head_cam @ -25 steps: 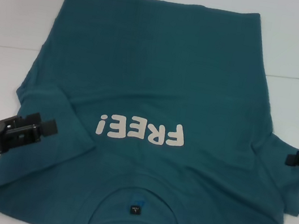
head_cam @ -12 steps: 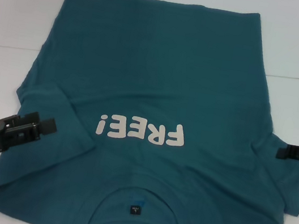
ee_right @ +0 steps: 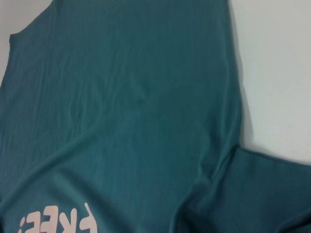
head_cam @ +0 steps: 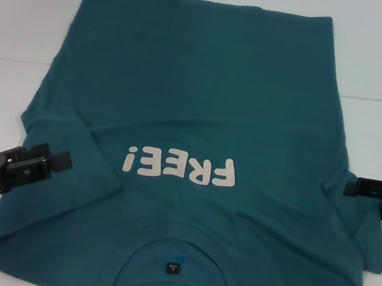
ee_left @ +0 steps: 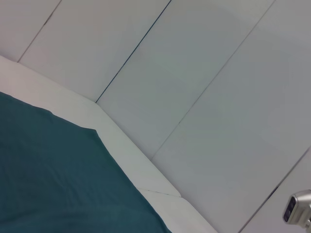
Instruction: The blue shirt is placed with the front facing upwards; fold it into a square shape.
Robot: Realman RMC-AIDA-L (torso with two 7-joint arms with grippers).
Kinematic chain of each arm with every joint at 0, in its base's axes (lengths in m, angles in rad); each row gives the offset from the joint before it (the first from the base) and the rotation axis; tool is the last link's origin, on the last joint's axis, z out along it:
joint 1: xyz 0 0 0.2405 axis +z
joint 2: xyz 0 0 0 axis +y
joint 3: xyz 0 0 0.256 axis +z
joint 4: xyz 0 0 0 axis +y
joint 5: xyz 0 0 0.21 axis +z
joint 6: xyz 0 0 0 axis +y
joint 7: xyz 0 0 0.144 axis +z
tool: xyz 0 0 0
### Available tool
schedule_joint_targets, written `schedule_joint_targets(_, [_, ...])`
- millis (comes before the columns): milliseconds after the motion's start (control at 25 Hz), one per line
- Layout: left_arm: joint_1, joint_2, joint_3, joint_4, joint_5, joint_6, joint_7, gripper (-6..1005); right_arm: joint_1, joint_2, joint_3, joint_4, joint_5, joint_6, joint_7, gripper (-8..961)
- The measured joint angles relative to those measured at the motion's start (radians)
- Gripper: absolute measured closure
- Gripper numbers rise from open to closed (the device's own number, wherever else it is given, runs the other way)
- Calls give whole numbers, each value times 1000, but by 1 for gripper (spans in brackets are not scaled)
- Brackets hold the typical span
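Two grippers are near your blue shirt (head_cam: 182, 149), one at each sleeve. The shirt lies flat on the white tabletop (head_cam: 23, 5), front up, with the white "FREE!" print (head_cam: 178, 166) showing. Its collar sits at the near edge and its hem reaches toward the far edge. Your left sleeve is already folded in over the body.

Your right gripper (head_cam: 353, 188) has slid in from the right edge in the last second and now hangs over the right sleeve (head_cam: 356, 229). Your left gripper (head_cam: 60, 159) has barely moved and hovers over the folded left sleeve. Both are open.

It looks like the right sleeve is your next fold. Nothing is gripped yet.
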Motion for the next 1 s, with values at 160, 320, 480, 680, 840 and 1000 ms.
schedule_joint_targets(160, [0,0,0,0,0,0,0,65,-5,-6,-6,0,-12,-6,8,92])
schedule_joint_targets(320, [0,0,0,0,0,-6,0,65,-13,-11,0,0,-17,-12,10,101])
schedule_joint_targets(480, [0,0,0,0,0,-10,0,65,-11,-7,-3,0,-15,-11,10,111])
schedule_joint_targets(680, [-1,-1,0,0,0,-10,0,65,6,0,-6,10,-18,-8,6,122])
schedule_joint_targets(840, [-1,-1,0,0,-9,-10,0,65,13,0,-6,16,-33,-2,25,132])
schedule_joint_targets(1000, [2,-2,0,0,-25,-7,0,65,13,-1,-5,9,-44,-2,36,141])
